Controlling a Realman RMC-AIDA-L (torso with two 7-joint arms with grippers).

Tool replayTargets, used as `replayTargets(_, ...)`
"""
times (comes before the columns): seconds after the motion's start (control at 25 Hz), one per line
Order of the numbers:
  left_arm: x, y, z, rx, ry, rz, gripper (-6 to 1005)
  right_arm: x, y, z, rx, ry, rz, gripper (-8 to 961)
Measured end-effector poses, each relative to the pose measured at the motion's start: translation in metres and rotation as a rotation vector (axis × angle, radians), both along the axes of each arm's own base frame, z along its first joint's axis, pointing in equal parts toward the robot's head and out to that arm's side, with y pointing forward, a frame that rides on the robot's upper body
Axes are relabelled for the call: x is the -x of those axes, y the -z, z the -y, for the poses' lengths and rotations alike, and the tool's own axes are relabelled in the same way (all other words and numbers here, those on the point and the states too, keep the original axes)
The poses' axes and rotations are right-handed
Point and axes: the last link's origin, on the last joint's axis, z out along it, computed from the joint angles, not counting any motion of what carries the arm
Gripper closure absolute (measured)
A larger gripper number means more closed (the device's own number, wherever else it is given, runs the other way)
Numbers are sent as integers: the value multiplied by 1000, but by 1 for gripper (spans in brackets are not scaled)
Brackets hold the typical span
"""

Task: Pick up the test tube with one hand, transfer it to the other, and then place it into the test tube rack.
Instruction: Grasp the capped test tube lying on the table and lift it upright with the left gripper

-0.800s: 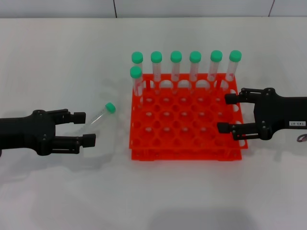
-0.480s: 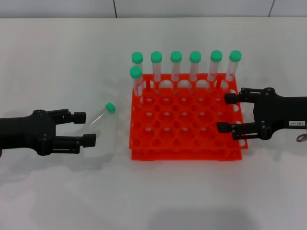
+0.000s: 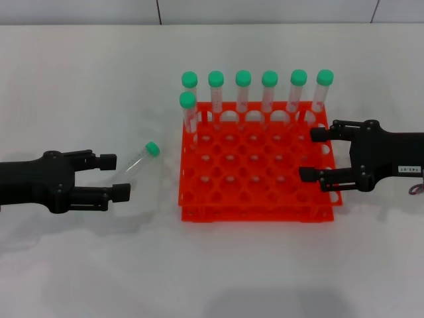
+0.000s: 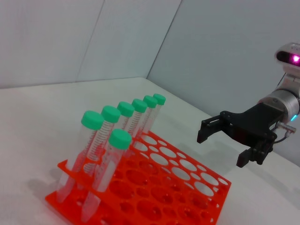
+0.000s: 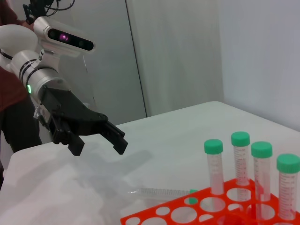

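Note:
The test tube (image 3: 140, 158) lies on the white table left of the orange-red rack (image 3: 255, 205), green cap toward the rack; it also shows in the right wrist view (image 5: 159, 191). My left gripper (image 3: 114, 177), with no label, is open, its fingertips above the tube's pointed end, not touching it. It shows in the right wrist view (image 5: 101, 138) too. My right gripper (image 3: 313, 156), with a white label, is open over the rack's right edge and empty; it shows in the left wrist view (image 4: 222, 146).
Several green-capped tubes (image 3: 269, 89) stand upright along the rack's back row, with one more (image 3: 188, 112) in the second row at the left. The table's far edge meets a grey wall (image 3: 212, 12).
My left gripper has drawn back very slightly to the left. The tube, the rack and my right gripper have not moved.

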Motion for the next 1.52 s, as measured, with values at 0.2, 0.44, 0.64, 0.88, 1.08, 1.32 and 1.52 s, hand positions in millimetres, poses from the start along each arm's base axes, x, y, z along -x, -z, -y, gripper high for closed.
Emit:
replayTargets(0.2,2,-6,-2,12,-23,-15,124,0,0,0,-1,2,-1,140)
replayTargets(0.44,6,-34,-16,65,-144,-84,125,-1,0,-1,-4,9,-2,140)
replayTargets(0.64,5,-51,-30,115,-258,-181,125,0,1,-2,-4,14,-3,139)
replayTargets(0.88,1,-54,-45,197,-361,-328,125,2,2,-2,-1,11,-14,140)
replayTargets(1.08,-2,-54,-60,231,-415,-498,125,4,2,-2,-1,10,-33,139)
replayTargets(1.32,-5,-56,-73,210,-411,-597,126,4,2,-1,-1,12,-38,139)
replayTargets(1.52,-7,-50,-84,180,-376,-682,126,7,5,-2,4,4,-36,140)
